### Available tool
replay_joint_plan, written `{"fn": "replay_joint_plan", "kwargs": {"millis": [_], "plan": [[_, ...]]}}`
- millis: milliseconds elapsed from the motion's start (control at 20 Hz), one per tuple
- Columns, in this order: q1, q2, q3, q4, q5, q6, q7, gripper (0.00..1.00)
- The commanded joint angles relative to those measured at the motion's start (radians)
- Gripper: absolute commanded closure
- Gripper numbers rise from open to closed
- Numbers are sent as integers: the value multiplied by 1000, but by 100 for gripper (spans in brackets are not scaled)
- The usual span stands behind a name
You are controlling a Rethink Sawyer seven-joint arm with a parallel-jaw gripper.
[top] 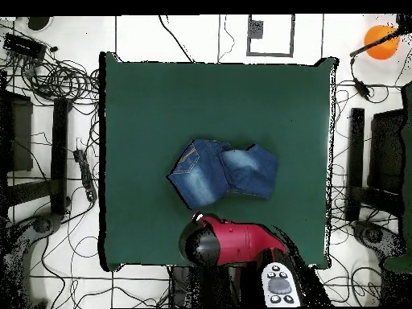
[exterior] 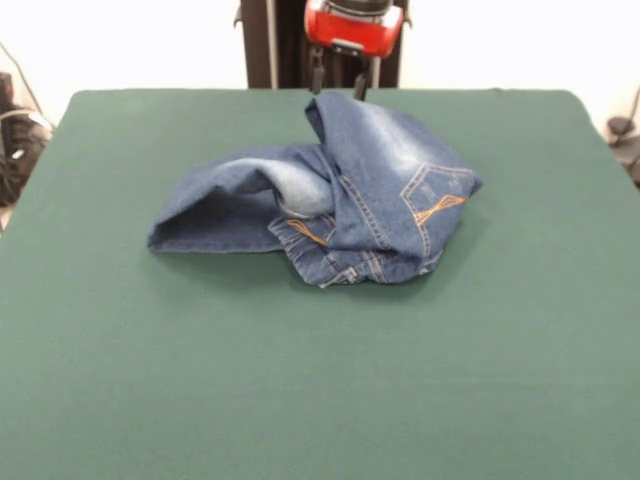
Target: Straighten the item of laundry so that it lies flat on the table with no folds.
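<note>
The gripper (exterior: pixel 340 80) at twelve o'clock in the front view is cut off above by the picture's edge, and its tips show at the top of the raised fold of the jeans (exterior: pixel 340 195), open and holding nothing. From overhead the red arm (top: pixel 233 241) covers it entirely. One of the jeans' legs and part of the waistband show among the folds.

My arm (top: pixel 241 241) has a glossy red shell with rounded black joints. One grey oval panel (top: pixel 278 286) on it carries small dark buttons. From the red wrist, two thin black fingers (exterior: pixel 317 72) hang down.
</note>
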Motion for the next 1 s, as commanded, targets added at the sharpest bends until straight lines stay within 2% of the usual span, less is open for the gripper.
{"fn": "replay_joint_plan", "kwargs": {"millis": [50, 1000], "plan": [[-6, 50, 132, -85, 6, 125, -22, 0], [-21, 66, 148, -135, -7, 175, -51, 0]]}}
